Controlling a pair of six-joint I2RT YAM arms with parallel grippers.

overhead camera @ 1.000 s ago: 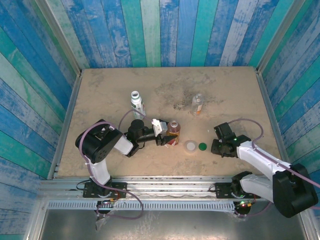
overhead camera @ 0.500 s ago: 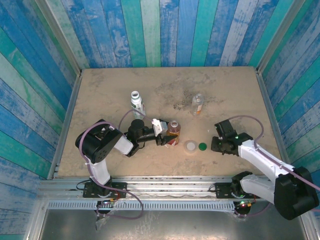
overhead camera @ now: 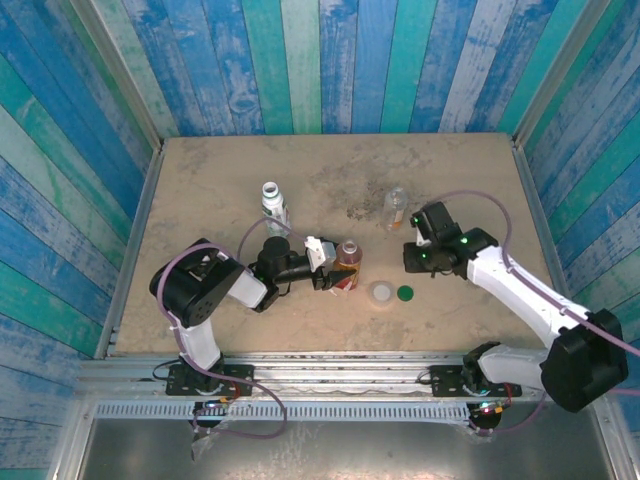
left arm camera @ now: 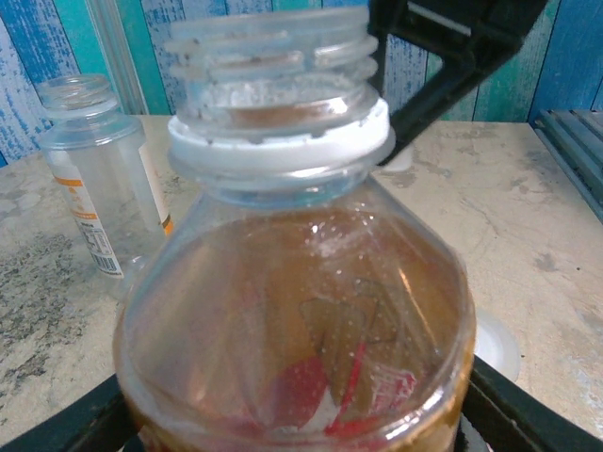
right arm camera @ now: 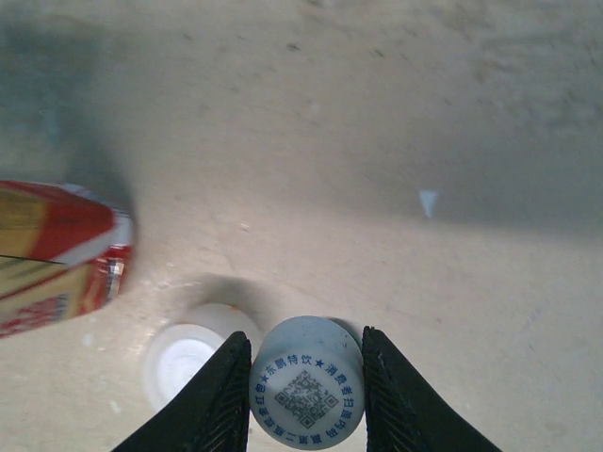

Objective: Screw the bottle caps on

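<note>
Right wrist view has my right gripper (right arm camera: 306, 350) pinched narrow on the white-grey cap (right arm camera: 306, 388), printed face toward the lens, near the translucent cap (right arm camera: 184, 369) lying toward the table's (overhead camera: 200, 180) near edge. My left gripper (overhead camera: 333, 270) clamps the amber bottle (left arm camera: 292, 311) upright, midway between the side edges, neck open. I judge the cap should come level over that thread, seat squarely, then turn gently to avoid cross-threading.

White-and-black arms (overhead camera: 520, 300), purplish cables (overhead camera: 470, 193), black pincer fingers (right arm camera: 221, 405)

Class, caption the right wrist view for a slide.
Right pincer gripping a QR-printed grey cap, wide whitish cap and red-labelled bottle to its left.
</note>
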